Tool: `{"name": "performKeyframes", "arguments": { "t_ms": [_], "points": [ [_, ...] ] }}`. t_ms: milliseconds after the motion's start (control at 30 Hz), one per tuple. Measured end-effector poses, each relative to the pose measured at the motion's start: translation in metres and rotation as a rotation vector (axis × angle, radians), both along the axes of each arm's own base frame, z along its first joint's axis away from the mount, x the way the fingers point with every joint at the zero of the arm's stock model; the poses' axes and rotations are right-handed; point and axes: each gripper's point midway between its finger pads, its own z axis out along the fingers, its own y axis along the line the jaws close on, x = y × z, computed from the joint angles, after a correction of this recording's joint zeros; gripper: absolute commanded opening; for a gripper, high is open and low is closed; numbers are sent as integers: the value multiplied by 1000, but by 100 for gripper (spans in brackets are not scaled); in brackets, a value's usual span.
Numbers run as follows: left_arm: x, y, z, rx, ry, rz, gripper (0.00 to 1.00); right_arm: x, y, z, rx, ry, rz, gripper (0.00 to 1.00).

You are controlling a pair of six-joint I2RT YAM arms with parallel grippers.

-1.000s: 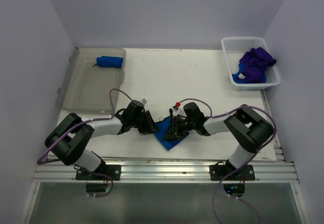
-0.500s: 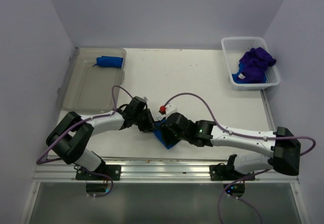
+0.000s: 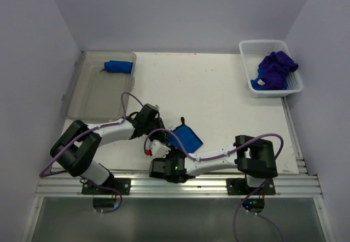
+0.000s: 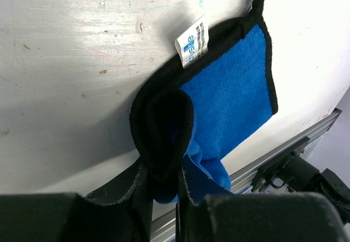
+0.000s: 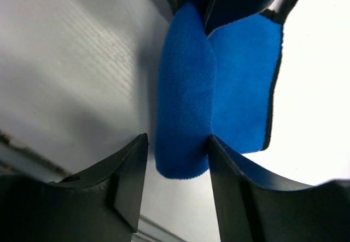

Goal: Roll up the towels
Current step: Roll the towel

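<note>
**A:** Left gripper?
**B:** Narrow, pinched on the dark-edged corner of the blue towel. The towel lies part-folded on the table, centre, towards the near edge.
**A:** Right gripper?
**B:** Jaws apart, with the towel's blue fold showing in the gap. Contact unclear.
**A:** Others?
**B:** One rolled blue towel in the clear bin, far left. Purple towels heaped in the white basket, far right.
</note>
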Motion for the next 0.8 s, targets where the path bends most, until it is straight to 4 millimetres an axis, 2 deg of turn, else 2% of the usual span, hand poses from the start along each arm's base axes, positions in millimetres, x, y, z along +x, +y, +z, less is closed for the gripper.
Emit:
{"name": "performKeyframes", "arguments": {
  "t_ms": [100, 133, 167, 267, 367, 400, 567, 600, 700, 800],
  "points": [
    [0, 0, 0, 2, 0, 1, 23, 9, -2, -4, -42, -58, -10, 36],
    [0, 1, 0, 3, 0, 2, 23, 11, -4, -6, -57, -74, -14, 27],
    [0, 1, 0, 4, 0, 2, 24, 13, -5, -7, -70, -92, -20, 22],
    [0, 1, 0, 5, 0, 3, 28, 17, -7, -10, -86, -124, -32, 15],
    [0, 2, 2, 6, -6, 5, 45, 21, -8, -9, -63, -120, -47, 13],
    [0, 2, 3, 5, -11, 4, 54, 22, -10, -10, -42, -108, -53, 12],
    [1, 3, 19, -14, -45, 3, 74, 34, -23, -5, 111, 17, -110, 11],
    [1, 4, 23, -16, -55, 3, 81, 36, -24, -3, 150, 45, -123, 11],
    [3, 7, 34, -21, -92, 5, 89, 42, -25, 0, 262, 135, -150, 11],
    [5, 8, 43, -33, -122, 9, 89, 41, -24, -1, 360, 240, -152, 11]
  ]
}}
